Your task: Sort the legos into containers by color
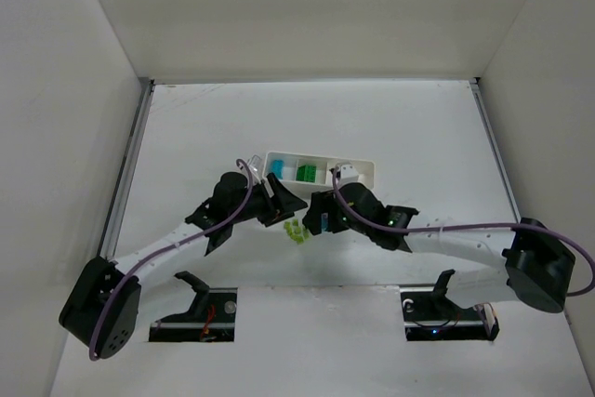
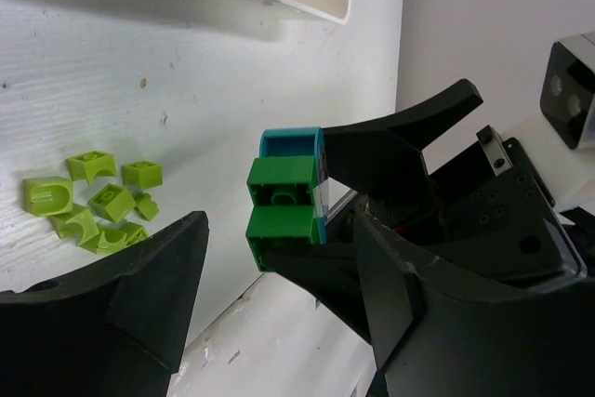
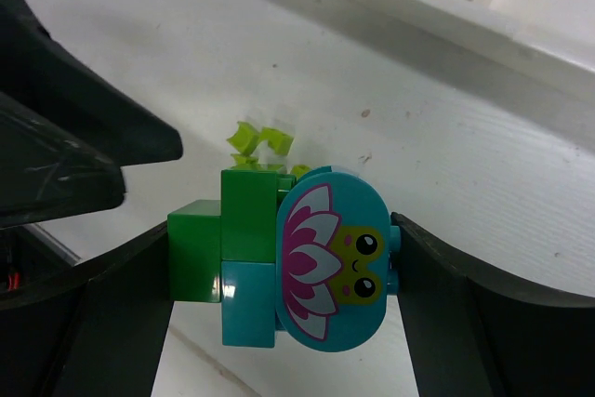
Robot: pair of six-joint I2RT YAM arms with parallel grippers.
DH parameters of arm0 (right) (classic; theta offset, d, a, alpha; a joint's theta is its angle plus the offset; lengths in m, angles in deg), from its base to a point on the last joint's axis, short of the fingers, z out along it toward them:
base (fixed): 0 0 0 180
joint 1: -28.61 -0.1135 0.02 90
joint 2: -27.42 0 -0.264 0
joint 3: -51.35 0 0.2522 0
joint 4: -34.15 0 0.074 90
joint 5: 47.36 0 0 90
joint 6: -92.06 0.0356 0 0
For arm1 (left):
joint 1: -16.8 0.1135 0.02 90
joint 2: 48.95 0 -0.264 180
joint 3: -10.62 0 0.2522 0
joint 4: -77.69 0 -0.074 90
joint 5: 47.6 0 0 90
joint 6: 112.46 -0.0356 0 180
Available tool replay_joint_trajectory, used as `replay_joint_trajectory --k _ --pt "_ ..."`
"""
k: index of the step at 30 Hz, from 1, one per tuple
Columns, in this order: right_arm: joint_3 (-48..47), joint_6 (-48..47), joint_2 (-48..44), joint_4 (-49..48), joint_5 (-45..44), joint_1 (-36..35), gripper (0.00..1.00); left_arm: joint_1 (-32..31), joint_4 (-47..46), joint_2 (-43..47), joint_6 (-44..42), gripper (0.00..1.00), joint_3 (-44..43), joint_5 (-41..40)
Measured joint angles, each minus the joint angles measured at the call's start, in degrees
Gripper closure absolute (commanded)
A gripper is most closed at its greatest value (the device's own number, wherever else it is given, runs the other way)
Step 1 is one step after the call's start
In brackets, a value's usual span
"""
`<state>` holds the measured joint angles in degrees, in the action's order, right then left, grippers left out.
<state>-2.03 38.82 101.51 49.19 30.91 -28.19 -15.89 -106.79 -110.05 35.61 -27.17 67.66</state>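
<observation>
A cyan and green brick cluster [image 3: 244,248] is clamped in the right gripper [image 3: 284,271], just before the tray [image 1: 369,167]. The left gripper [image 2: 279,323] is spread wide, nothing held, beside the cluster. Pale bricks [image 2: 98,211] are scattered near the tray's front.

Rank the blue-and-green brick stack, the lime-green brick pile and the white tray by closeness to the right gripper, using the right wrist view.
1. Blue-and-green brick stack: clamped in the right gripper.
2. Lime-green brick pile: just beyond the stack.
3. White tray: farthest, along the top of the view.
</observation>
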Motion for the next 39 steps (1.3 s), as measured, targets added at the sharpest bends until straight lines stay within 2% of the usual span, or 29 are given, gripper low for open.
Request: replay_joint_trajectory --k 13,19,26,32,35,39 --pt "-0.42 -0.57 1.73 -2.34 1.97 -2.45 0.21 -3.39 -2.16 -5.05 0.09 0.41 0.0 -0.37" --pt "-0.42 -1.01 1.7 -3.37 2.75 -2.54 0.21 -3.69 -2.32 -6.43 0.15 0.47 -0.09 -0.37" --pt "-0.42 -1.4 1.7 -4.35 3.89 -2.58 0.21 -4.74 -3.37 -7.08 1.01 0.49 -1.38 0.02" --pt "-0.42 -1.79 1.7 -5.2 4.57 -2.58 0.21 -5.01 -3.21 -7.76 0.98 0.63 -1.75 -0.31" --pt "-0.42 -1.88 1.7 -5.14 4.72 -2.58 0.21 -5.09 -2.95 -8.2 1.01 0.65 -1.77 -0.26" --pt "-0.39 -1.88 1.64 -5.05 4.72 -2.51 0.2 -5.14 -2.99 -8.59 1.01 0.75 -2.03 -0.13"
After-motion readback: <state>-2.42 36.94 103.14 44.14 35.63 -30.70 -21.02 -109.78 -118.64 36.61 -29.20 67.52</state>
